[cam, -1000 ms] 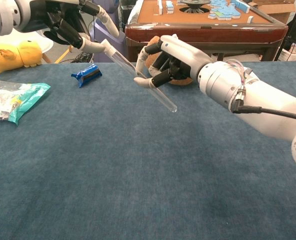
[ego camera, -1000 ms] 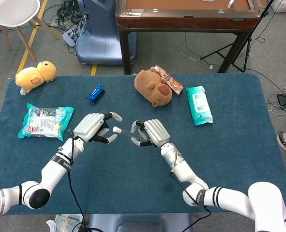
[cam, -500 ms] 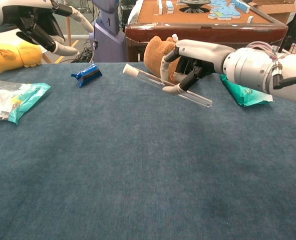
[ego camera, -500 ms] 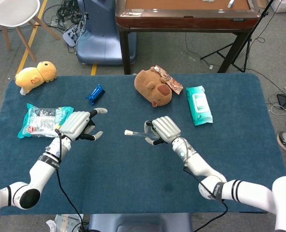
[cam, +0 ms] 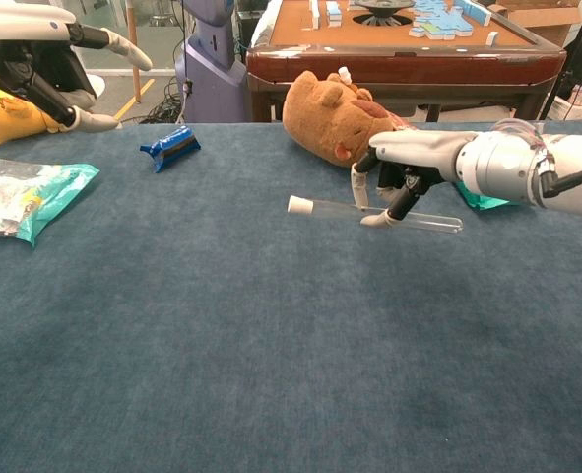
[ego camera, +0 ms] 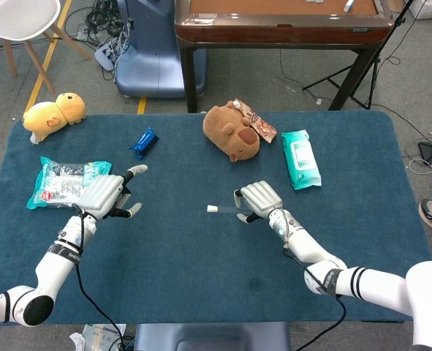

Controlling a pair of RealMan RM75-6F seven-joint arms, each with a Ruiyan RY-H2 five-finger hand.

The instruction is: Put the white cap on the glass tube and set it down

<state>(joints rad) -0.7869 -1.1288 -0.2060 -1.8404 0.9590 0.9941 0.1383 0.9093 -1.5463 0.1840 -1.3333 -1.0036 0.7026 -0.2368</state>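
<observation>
The glass tube (cam: 332, 209) lies almost level and low over the blue cloth, with the white cap (cam: 297, 205) seated on its left end. My right hand (cam: 409, 168) holds the tube near its right half, fingers curled over it and the thumb beneath. The tube is held clear of the cloth. In the head view the cap (ego camera: 212, 209) and tube (ego camera: 226, 210) stick out to the left of the right hand (ego camera: 258, 199), right of the table's centre. My left hand (ego camera: 102, 194) hovers far to the left, fingers apart and empty; the chest view shows the left hand (cam: 44, 59) raised at the top left.
A brown plush (ego camera: 232, 131) and a green wipes pack (ego camera: 300, 158) sit behind the right hand. A blue wrapper (ego camera: 144, 142), a teal packet (ego camera: 69, 183) and a yellow plush (ego camera: 53, 113) lie on the left side. The table (ego camera: 201, 278) is covered in blue cloth.
The left hand let go of the capped end and drew back to the left. The right hand carried the capped tube right and down, levelling it close to the cloth.
</observation>
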